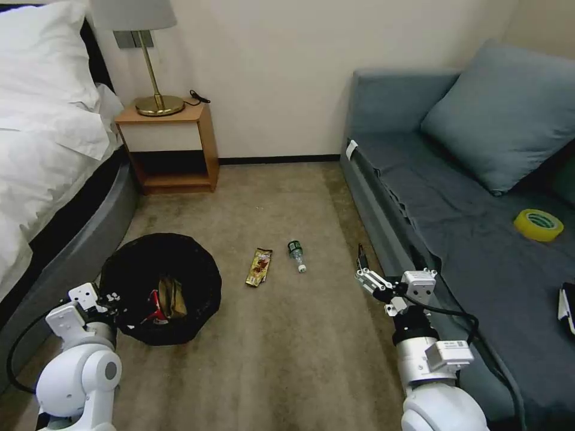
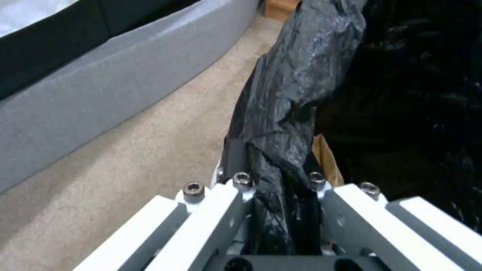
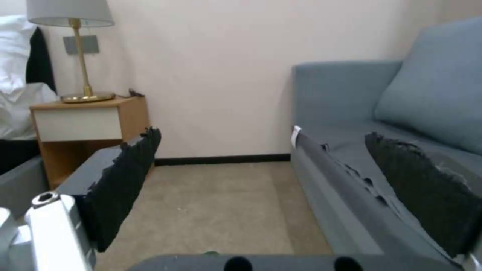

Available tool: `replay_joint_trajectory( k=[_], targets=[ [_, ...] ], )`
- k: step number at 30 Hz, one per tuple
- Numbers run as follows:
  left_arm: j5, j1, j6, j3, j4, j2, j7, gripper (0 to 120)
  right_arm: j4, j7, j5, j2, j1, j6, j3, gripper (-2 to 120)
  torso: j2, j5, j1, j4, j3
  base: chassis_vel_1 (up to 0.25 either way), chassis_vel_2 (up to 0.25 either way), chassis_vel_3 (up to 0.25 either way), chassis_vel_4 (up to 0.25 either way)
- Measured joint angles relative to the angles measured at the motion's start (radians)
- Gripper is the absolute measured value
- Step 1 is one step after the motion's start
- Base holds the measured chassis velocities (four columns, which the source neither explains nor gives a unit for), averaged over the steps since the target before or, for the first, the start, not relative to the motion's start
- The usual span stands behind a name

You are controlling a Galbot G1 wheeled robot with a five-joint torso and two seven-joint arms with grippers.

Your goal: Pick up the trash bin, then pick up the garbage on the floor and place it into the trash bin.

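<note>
The trash bin, lined with a crinkled black bag, is at the left beside the bed. My left gripper is shut on its near rim; the left wrist view shows the bag-covered rim pinched between the fingers. Inside the bin lie crumpled brown paper and a red-and-white packet. On the carpet to its right lie a brown-gold snack wrapper and a small clear bottle. My right gripper hovers open by the sofa's front edge, right of the bottle, with nothing between its pads.
A bed runs along the left, and a wooden nightstand with a lamp stands at the back wall. A grey sofa fills the right, with a yellow tape roll and a flat black device on it. Open carpet lies between.
</note>
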State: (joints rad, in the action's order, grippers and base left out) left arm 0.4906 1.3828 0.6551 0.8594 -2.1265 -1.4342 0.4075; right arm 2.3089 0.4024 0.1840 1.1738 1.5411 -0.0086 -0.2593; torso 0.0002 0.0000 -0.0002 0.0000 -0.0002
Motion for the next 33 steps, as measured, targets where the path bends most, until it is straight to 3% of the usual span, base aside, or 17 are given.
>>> replay_joint_trajectory(
  k=[33],
  targets=[
    [-0.001,0.001,-0.005,0.006,0.011,-0.003,0.000,3,-0.043,-0.001,0.035,-0.038,-0.061,-0.008,0.020,100,0.000,-0.0001,0.000,0.0000,0.000,-0.163,0.163,0.166,-0.163]
  ],
)
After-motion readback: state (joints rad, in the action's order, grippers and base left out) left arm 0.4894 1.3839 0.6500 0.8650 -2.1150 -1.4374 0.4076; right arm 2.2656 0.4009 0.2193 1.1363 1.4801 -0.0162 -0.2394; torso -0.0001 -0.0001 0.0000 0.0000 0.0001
